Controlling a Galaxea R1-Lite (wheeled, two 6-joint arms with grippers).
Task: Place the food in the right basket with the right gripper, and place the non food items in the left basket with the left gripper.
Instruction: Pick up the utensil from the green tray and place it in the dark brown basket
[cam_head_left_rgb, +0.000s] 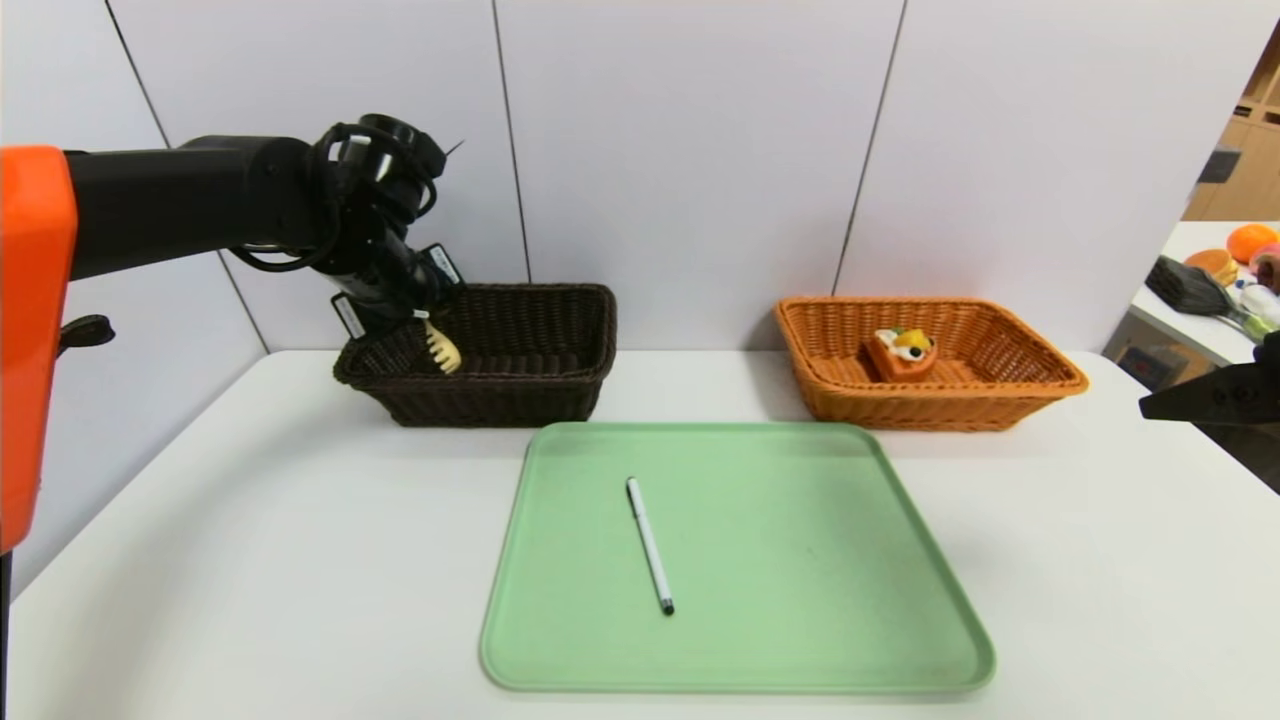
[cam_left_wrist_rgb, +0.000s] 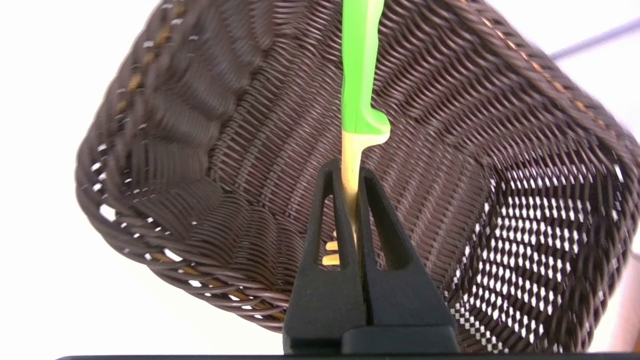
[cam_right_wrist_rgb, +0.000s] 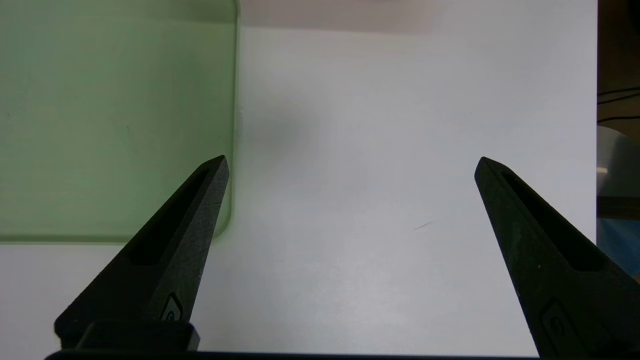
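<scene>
Dark brown woven basket (cam_head_left_rgb: 520, 350), orange-tan woven basket (cam_head_left_rgb: 930, 365), green tray (cam_head_left_rgb: 800, 560).

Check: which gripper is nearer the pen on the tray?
Neither is close; the right looks slightly nearer. The right gripper hangs open above bare table off the tray's right edge; the left gripper, shut on the pasta spoon, is over the dark basket behind the pen.

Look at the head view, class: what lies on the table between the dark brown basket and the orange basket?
Nothing: between the dark brown basket and the orange basket the head view shows only bare white table. The green tray lies nearer the robot.
</scene>
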